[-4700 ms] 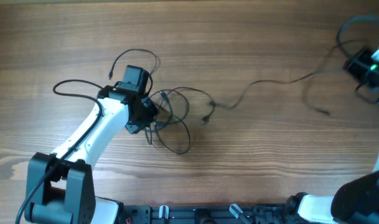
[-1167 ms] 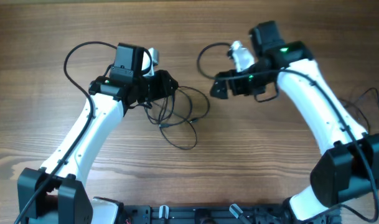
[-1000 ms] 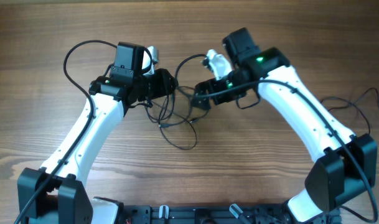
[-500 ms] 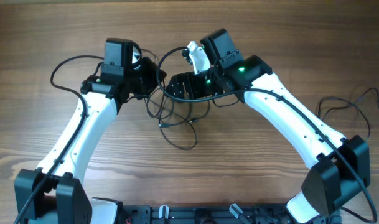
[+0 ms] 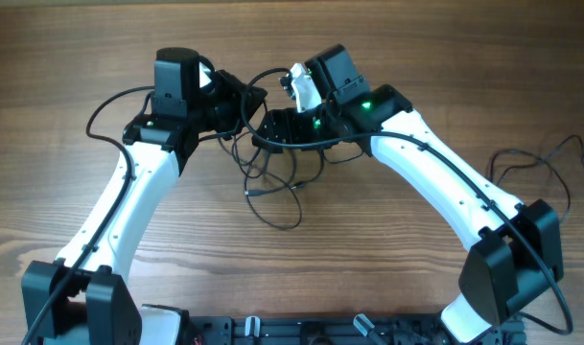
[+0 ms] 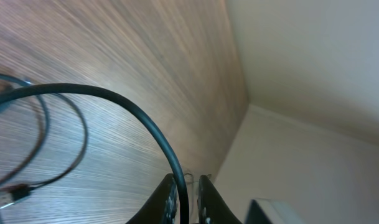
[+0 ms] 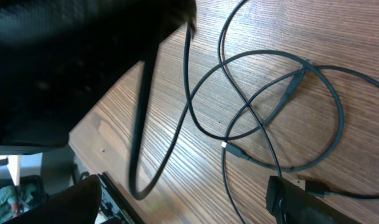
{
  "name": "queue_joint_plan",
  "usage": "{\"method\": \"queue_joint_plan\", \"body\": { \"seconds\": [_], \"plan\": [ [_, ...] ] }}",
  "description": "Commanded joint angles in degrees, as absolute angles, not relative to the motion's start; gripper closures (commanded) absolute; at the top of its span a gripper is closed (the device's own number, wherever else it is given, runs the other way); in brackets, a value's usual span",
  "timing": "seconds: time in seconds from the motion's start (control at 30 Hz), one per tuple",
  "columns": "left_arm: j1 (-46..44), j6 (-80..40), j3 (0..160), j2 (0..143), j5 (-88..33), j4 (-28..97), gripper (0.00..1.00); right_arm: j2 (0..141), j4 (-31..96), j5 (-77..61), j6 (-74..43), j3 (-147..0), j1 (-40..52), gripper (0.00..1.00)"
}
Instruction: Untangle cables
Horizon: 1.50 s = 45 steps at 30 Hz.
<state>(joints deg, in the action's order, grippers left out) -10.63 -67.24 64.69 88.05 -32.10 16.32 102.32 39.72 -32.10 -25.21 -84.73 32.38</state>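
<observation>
The cables (image 5: 277, 187) lie as a loose knot of thin black loops on the wood table, between the two arms. My left gripper (image 5: 242, 98) hovers at the knot's top left. In the left wrist view it (image 6: 186, 190) is slightly open by one black cable (image 6: 133, 112) that arcs up from the table. My right gripper (image 5: 269, 129) hangs just right of it, over the knot. Its jaws (image 7: 189, 202) stand wide open above the loops (image 7: 270, 93), and one hanging strand (image 7: 139, 174) dips between them untouched.
Another thin black cable (image 5: 526, 163) lies apart at the table's right edge, near the right arm's base. A cable loop (image 5: 105, 110) bulges out left of the left arm. The left arm's dark body (image 7: 65, 56) fills the upper left of the right wrist view.
The right arm swung left, from beside the knot to right over it, close to the left gripper. The left gripper opened slightly and drew up and left a little.
</observation>
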Motion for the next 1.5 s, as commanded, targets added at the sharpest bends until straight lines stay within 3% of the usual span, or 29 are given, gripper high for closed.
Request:
{"method": "queue_joint_plan", "body": {
  "seconds": [0.0, 0.13, 0.43, 0.53, 0.67, 0.8, 0.93, 1.2, 1.47],
  "plan": [
    [-10.3, -71.4, 64.9, 87.6, -36.1, 13.9, 0.86, 103.7, 39.0, -33.3, -25.7, -84.7, 32.7, 0.24],
    [-10.2, -71.7, 64.9, 87.7, -37.6, 13.7, 0.87, 103.7, 37.7, -32.5, -27.0, -84.7, 32.7, 0.52],
    [-10.1, -71.2, 64.9, 87.7, -38.1, 14.3, 0.87, 103.7, 36.9, -27.8, -31.7, -84.7, 32.7, 0.95],
    [-9.8, -69.2, 64.9, 87.7, -37.5, 16.4, 0.87, 103.7, 37.3, -25.3, -31.7, -84.7, 32.7, 0.96],
    [-9.2, -57.9, 64.9, 87.7, -34.9, 24.5, 0.77, 103.7, 42.2, -14.0, -31.7, -84.7, 32.5, 0.96],
    [-9.1, -48.7, 64.9, 87.7, -20.5, 41.5, 0.71, 103.6, 51.1, 3.0, -31.3, -84.7, 30.7, 0.96],
    [-9.1, -44.0, 64.8, 87.9, -14.0, 48.4, 0.71, 102.3, 54.2, -8.2, -17.6, -87.6, 28.3, 0.96],
    [-9.3, -42.4, 64.7, 88.0, -14.0, 48.9, 0.71, 93.9, 54.3, -8.5, -15.2, -99.1, 27.5, 0.96],
    [-9.5, -42.4, 64.7, 88.0, -14.1, 48.7, 0.74, 87.4, 50.1, -17.6, -19.7, -104.6, 22.4, 0.96]
  ]
}}
